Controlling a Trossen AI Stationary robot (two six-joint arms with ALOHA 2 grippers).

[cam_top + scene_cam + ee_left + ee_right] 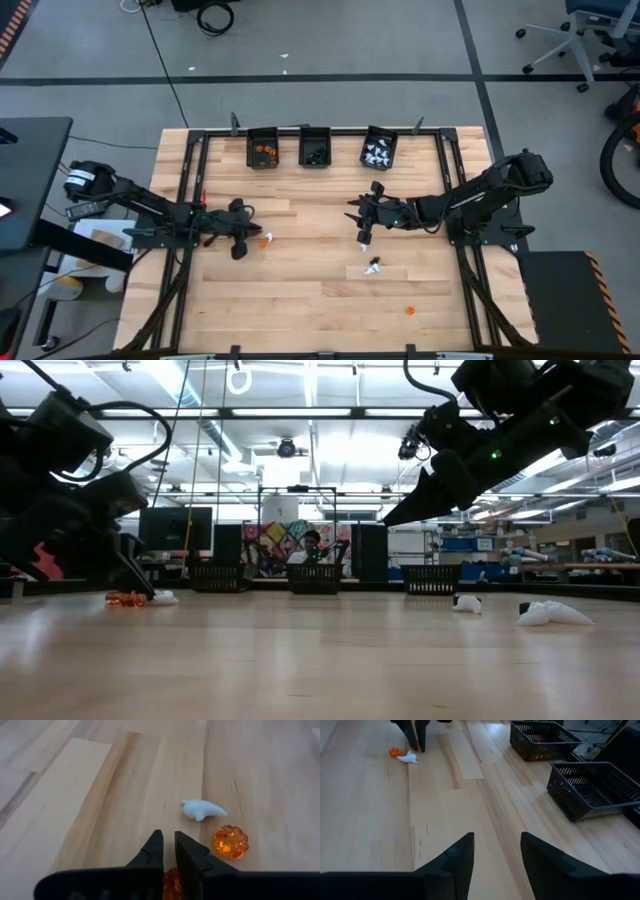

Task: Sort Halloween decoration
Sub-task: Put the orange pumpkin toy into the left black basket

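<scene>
Left→right bins: orange, black, white.

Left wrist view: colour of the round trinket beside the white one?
Orange, translucent trinket; clearest in the left wrist view.

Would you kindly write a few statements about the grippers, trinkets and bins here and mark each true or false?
1. The left gripper is low over the table, with an orange trinket seen between its nearly closed fingers. True.
2. The white trinket lies inside a bin. False: it lies on the wooden table, beside an orange pumpkin trinket.
3. The right gripper holds a trinket. False: its fingers are apart and empty.
4. Three black bins line the table's far edge. True.
</scene>
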